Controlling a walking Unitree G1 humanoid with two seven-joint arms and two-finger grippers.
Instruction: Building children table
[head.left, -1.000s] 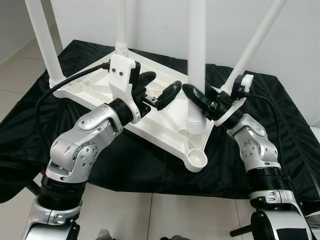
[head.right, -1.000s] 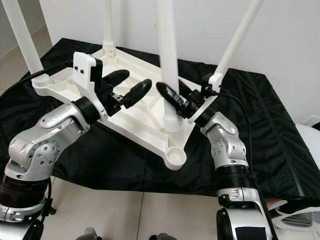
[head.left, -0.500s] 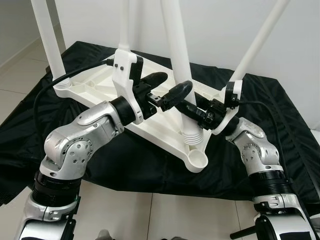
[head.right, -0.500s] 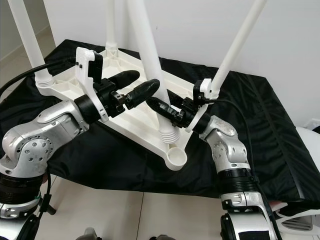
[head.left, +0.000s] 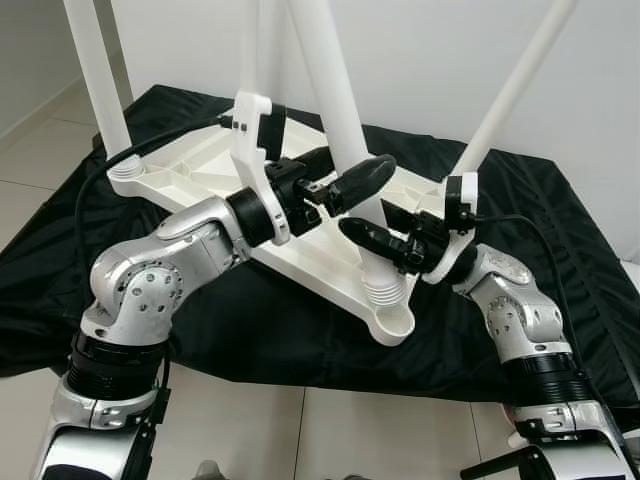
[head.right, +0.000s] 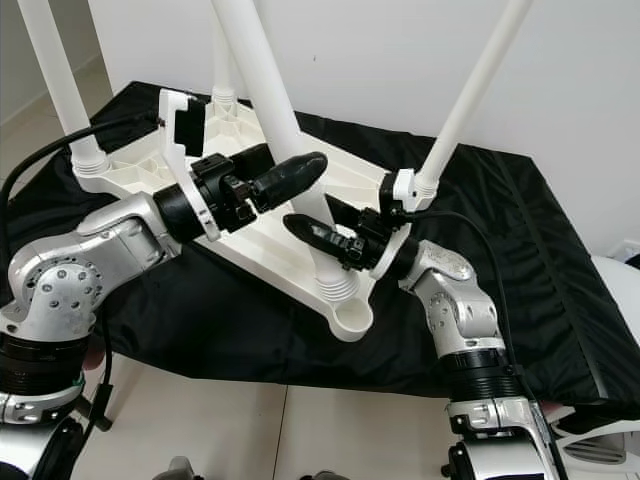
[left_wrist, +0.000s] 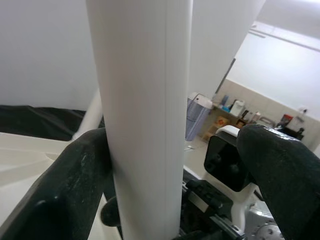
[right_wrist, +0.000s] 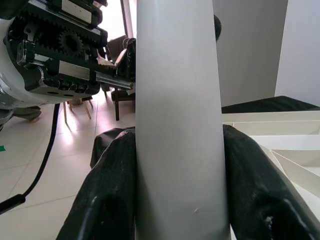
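From my feed, all four white legs run off the top edge, so I can't see their upper ends; the tilted leg is the one nearest the upturned tabletop's front corner. Its base is partly masked by the right pincer, whose far finger sits behind that leg. The left pincer hides its rear finger behind the same leg. In the left wrist view the leg blocks the middle, and the clutter beyond it is too small to identify. The black cloth under the tabletop hides whatever carries it.
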